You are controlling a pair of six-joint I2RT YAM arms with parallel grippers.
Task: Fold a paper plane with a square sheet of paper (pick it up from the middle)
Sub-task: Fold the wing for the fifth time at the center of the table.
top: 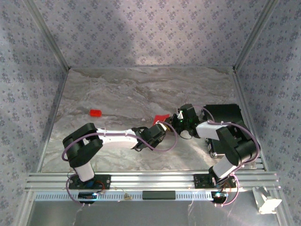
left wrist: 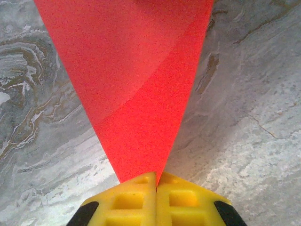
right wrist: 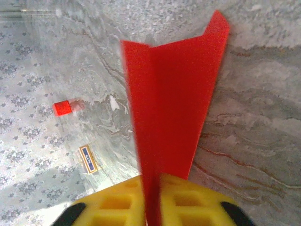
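The left arm (top: 117,136) rises from its base at the near left, bends at a raised elbow and lays its white forearm low across the tabletop (top: 117,89) toward the centre; the right arm (top: 235,147) mirrors it, with its elbow high at the near right and its forearm reaching left and a little away from the bases; the two wrists face each other closely, just right of the tabletop's middle. Between them is the red paper (top: 161,117); in the top view a small patch of it shows just beyond the left wrist and beside the right one.

The left fingers (left wrist: 146,186) are closed together on the paper's narrow tip; seen from that wrist, the paper widens away from them as a long triangle, a paler layer overlapping a deeper red one along a slanted edge, with marble showing on both sides. The right fingers (right wrist: 163,187) are starting to open, still around the paper along a sharp crease; one flap stands nearly edge-on left of the crease, while the other spreads wide to the right and ends in a raised corner. So the paper is folded and gripped by the left fingers, while the right ones let go; whether any of it touches the tabletop I cannot tell.

Well apart to the left lies a small red piece (top: 95,113); the right wrist view shows a small card (right wrist: 88,158) near it, toward the patterned wall; a black object (top: 225,113) sits behind the right arm at the tabletop's right edge.
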